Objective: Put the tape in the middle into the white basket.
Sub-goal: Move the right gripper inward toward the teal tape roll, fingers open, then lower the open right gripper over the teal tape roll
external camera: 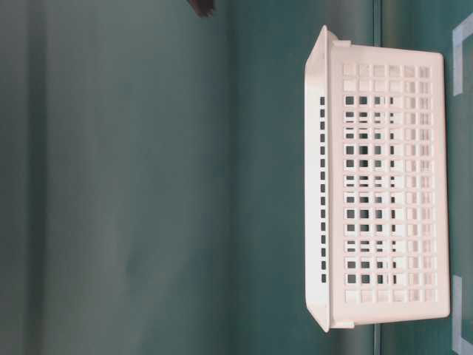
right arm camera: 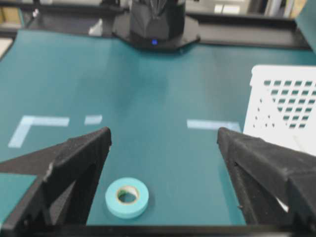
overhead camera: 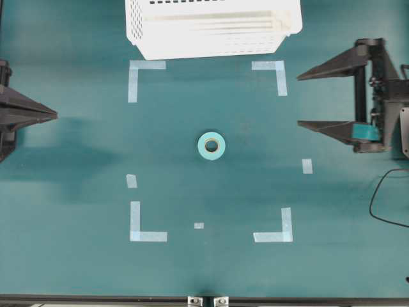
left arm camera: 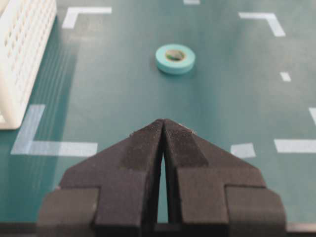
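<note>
Overhead, the white basket is cut off at top.

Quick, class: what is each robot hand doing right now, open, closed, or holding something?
Left hand: closed, holding nothing.
Right hand: open wide, holding nothing.

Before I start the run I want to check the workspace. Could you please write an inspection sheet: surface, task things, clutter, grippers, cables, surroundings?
Surface: teal table with pale-blue corner marks and short strips.
Job's things: the tape lies flat in the middle, touched by nothing; the white basket stands at the far edge, and no contents are visible in it.
Clutter: nothing seen.
Grippers: left gripper shut, at the left edge; right gripper open wide, at the right edge. Both are apart from the tape.
Cables: one black cable loops near the right arm.
Surroundings: dark arm base beyond the table; the rest is blurred.
</note>
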